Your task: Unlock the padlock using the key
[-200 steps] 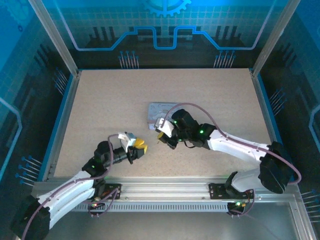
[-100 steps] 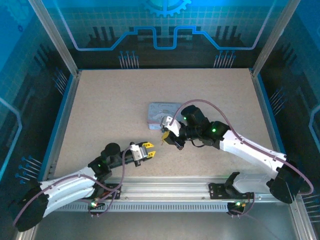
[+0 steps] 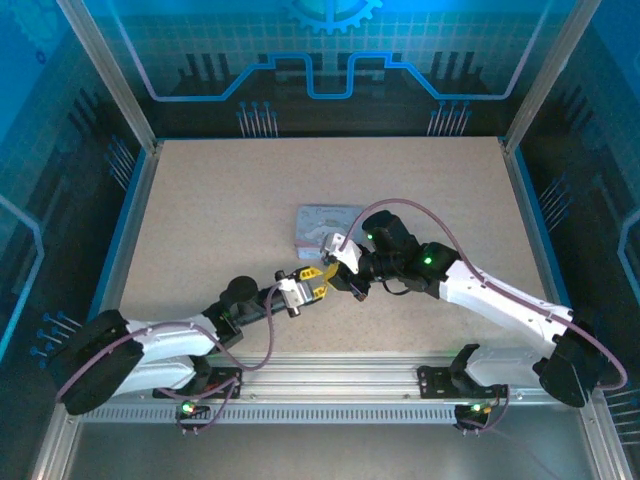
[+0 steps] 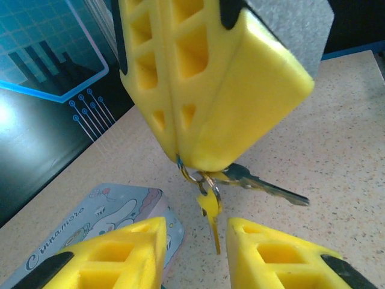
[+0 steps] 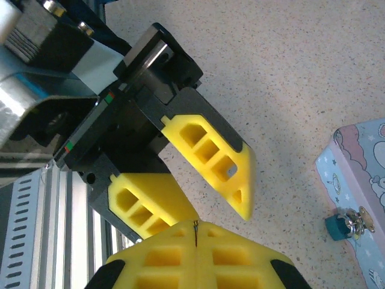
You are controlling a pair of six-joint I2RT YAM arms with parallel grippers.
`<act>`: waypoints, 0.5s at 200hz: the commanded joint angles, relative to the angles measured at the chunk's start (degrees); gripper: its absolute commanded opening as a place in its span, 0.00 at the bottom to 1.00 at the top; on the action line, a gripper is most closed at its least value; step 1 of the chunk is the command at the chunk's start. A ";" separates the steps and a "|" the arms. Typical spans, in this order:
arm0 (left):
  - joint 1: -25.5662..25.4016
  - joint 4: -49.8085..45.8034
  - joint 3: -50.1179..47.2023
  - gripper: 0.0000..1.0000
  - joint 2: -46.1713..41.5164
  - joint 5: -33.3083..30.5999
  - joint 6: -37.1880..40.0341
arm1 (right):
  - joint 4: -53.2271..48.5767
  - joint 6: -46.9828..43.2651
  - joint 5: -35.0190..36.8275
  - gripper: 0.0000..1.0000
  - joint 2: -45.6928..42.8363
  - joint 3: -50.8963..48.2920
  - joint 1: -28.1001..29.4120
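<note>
While right end effector (image 4: 178, 155) pinches key (image 4: 212, 218), spread left end effector (image 4: 197, 227) flanks it.

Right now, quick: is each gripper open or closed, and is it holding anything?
Left gripper: open, holding nothing.
Right gripper: fingers closed, pinching the key ring.

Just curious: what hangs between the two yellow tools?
Keys on a ring, hanging from the shut right tool toward the open left tool, in the left wrist view.
</note>
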 commanded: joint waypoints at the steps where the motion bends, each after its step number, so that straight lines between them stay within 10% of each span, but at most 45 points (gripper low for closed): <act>1: -0.45 6.52 1.77 0.31 1.35 -0.62 0.87 | -1.10 0.57 -1.05 0.00 -0.50 1.60 -0.28; 61: -0.47 2.01 1.15 0.00 -1.61 -0.77 2.78 | -1.28 0.39 -0.91 0.00 -0.35 1.51 -0.91; 100: -0.50 -5.93 1.67 0.00 -5.71 -1.32 9.56 | -1.80 1.76 -1.50 0.08 -1.28 1.38 -1.24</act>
